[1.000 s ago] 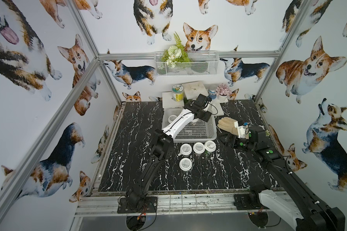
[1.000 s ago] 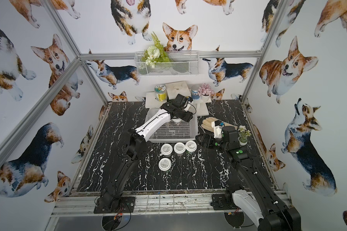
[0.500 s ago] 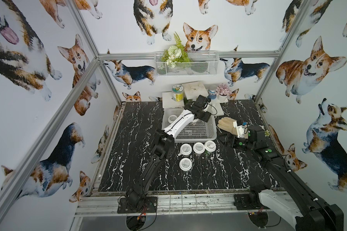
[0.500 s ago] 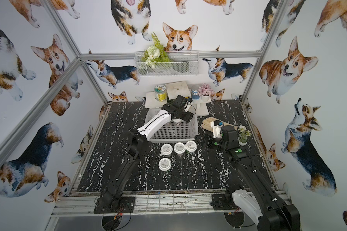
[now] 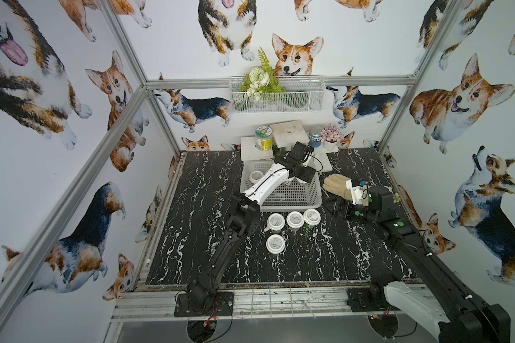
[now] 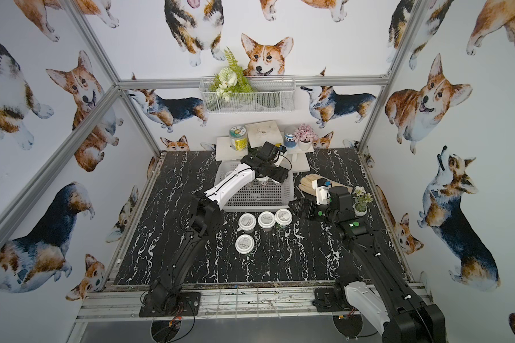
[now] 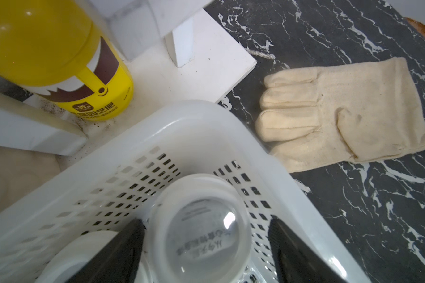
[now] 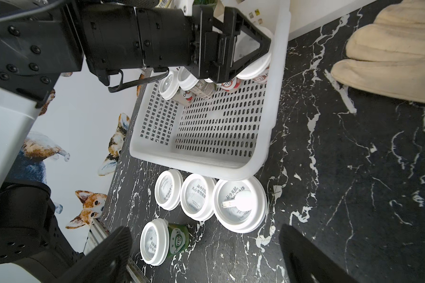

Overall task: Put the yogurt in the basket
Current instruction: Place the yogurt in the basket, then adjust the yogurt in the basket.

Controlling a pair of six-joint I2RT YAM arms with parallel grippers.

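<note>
One yogurt cup (image 7: 201, 230) is in a corner of the basket (image 7: 206, 117), between the fingers (image 7: 123, 247) of my left gripper (image 7: 205, 223). The fingers are spread and a gap shows at one side of the cup, so I do not pinch it. Other cups (image 8: 177, 85) lie close beside it. Four cups (image 8: 198, 197) are on the table (image 8: 329, 171) just outside the basket, in front of my right gripper (image 8: 205, 231), which is spread wide and empty. Beyond my left gripper are a yellow bottle (image 7: 59, 61) and a glove (image 7: 341, 110).
</note>
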